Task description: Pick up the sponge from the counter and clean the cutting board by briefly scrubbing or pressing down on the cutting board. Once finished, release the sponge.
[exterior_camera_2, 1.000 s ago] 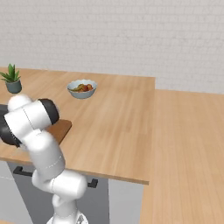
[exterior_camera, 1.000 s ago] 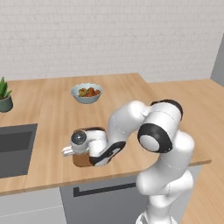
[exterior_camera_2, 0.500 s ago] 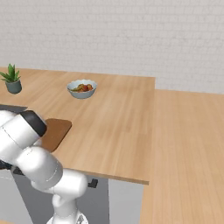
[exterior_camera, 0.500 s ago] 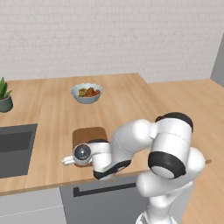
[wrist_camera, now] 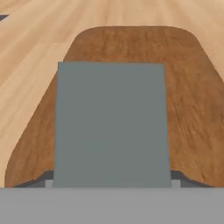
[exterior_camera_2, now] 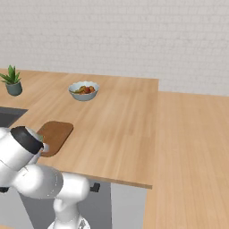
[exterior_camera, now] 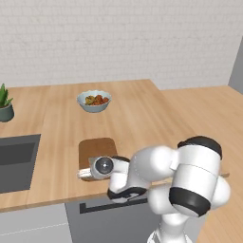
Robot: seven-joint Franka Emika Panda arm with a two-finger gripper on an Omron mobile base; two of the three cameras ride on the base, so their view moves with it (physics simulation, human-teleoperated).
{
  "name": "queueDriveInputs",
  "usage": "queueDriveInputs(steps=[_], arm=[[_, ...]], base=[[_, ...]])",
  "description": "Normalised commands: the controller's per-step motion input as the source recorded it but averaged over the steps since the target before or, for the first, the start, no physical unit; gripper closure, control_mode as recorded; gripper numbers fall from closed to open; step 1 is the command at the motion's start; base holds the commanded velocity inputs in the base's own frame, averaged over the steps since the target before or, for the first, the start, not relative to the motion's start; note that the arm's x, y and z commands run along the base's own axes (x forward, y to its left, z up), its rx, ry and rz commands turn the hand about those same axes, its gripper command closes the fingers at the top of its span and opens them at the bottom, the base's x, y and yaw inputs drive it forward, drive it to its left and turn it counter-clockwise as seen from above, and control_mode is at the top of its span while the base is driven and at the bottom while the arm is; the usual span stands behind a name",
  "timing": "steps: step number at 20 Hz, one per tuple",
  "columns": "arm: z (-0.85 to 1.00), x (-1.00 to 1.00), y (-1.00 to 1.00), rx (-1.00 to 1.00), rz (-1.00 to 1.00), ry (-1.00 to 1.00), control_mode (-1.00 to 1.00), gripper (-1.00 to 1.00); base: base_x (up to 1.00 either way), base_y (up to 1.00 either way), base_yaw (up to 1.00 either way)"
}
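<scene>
At the far left of the broad light wooden plank-grain counter (exterior_camera: pixel 57 128) a small green plant in a grey pot (exterior_camera: pixel 4 105) stands by the wall, and just in front of it a dark grey sink (exterior_camera: pixel 16 161) is set into the worktop. To the right of the sink, further back, sits a pale bowl of mixed fruit (exterior_camera: pixel 94 100). Nearer the front edge lies the dark brown wooden cutting board with rounded corners (exterior_camera: pixel 96 148), flat on the counter. The robot's white arm bends low over the board's near end, and its two-finger gripper (exterior_camera: pixel 88 173) points out along the board. In the hand view, the small flat rectangular sponge, grey-green on top (wrist_camera: pixel 111 124), sits directly ahead of the gripper and over the board's surface (wrist_camera: pixel 192 109). The fingertips barely peek out at either side of the sponge's near edge, so the gripper appears to be clamped on it, though actual contact is hidden. The sponge is probably light and soft, squashing under pressure, so it is best held across its narrow sides and pressed flat. To the right, bare counter runs on and ends at a straight edge, with wooden floor beyond.
</scene>
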Motion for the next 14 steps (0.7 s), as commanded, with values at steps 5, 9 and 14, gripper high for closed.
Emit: queueDriveInputs(steps=[5, 9, 14], arm=[[-0.04, 0.0, -0.71, 0.06, 0.0, 0.01, -1.0, 1.0], [-0.11, 0.0, -0.8, 0.07, 0.0, 0.01, -1.0, 1.0], [-0.09, 0.0, -0.8, 0.04, 0.0, 0.01, -1.0, 1.0]], base=[[0.0, 0.0, 0.0], [0.0, 0.0, 0.0], [0.0, 0.0, 0.0]])
